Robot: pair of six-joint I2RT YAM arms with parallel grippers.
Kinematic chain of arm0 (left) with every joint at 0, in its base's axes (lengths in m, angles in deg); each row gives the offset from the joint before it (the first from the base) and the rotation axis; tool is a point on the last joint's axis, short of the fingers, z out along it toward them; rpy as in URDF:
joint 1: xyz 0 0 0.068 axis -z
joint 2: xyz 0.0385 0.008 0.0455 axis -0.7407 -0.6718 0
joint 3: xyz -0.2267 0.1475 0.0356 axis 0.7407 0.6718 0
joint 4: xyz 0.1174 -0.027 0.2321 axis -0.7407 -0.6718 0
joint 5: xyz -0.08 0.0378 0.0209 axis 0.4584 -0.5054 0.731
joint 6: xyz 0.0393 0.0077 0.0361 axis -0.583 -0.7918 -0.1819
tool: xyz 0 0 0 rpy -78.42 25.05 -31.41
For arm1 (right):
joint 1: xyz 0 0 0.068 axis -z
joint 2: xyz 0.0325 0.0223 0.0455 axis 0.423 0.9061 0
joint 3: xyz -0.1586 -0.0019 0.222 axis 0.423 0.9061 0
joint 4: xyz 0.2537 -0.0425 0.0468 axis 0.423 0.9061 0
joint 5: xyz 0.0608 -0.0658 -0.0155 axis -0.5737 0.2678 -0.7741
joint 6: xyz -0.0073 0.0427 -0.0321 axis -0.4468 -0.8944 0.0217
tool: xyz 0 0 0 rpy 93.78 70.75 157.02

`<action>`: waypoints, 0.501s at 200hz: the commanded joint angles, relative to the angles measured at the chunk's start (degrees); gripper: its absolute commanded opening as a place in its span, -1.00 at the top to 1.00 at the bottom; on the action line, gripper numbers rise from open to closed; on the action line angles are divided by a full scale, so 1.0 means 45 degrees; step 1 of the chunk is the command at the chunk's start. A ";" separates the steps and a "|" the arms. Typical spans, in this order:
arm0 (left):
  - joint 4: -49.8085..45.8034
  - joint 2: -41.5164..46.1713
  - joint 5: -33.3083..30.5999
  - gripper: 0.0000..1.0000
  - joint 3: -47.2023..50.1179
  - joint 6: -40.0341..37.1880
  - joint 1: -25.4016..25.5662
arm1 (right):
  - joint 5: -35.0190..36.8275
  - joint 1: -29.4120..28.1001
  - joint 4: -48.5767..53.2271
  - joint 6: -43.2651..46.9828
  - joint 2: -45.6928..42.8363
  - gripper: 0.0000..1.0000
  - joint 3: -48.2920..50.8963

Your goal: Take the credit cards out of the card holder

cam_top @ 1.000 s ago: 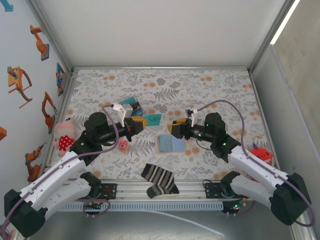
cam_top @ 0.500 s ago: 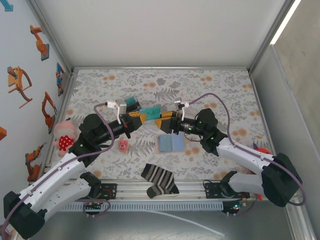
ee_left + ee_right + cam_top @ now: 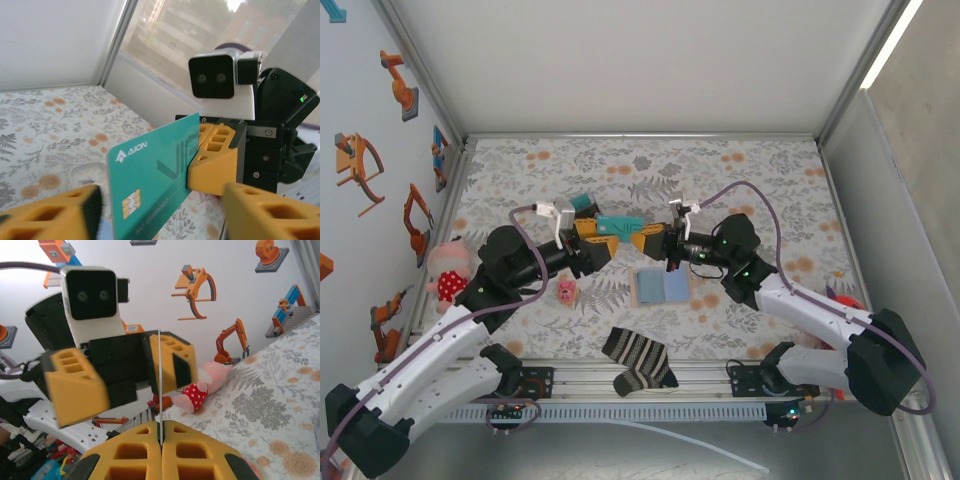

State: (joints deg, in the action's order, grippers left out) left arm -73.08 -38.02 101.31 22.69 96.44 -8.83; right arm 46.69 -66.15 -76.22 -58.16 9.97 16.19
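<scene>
A teal credit card hangs in the air between my two grippers, above the table. My right gripper is shut on its right end; in the right wrist view the card shows edge-on, pinched between the yellow pads. My left gripper stands open around the card's other end, its fingers apart on either side of the card and off it. The card holder lies open flat on the table below, tan with blue-grey panels.
A striped sock lies at the near edge. A pink plush toy sits at the left, a small pink item beside the left arm, a red toy at the right. A teal-filled box stands behind the left gripper.
The right gripper moved up to the card in the left gripper. The right gripper closed on the card and the left gripper opened, letting go of it.
</scene>
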 commanded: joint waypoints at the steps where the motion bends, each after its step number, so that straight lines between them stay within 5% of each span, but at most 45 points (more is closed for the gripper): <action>1: -0.2215 0.0302 -0.0239 -0.78 -0.1480 -0.1746 0.0034 | -0.0170 -0.0041 0.1690 0.1084 -0.0517 1.00 -0.0693; 23: -0.4018 0.0260 -0.0866 -1.00 -0.2590 -0.2883 0.0031 | 0.0208 -0.0041 0.3893 0.2152 -0.1024 1.00 -0.0989; 100: -0.8685 -0.1769 -0.0665 -0.97 -0.5887 -0.5530 0.0016 | -0.0040 -0.0041 0.8015 0.3938 -0.1593 1.00 -0.2007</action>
State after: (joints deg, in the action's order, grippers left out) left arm -103.07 -43.71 96.48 -0.85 77.21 -8.81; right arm 47.52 -66.17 -46.17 -44.12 3.65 9.59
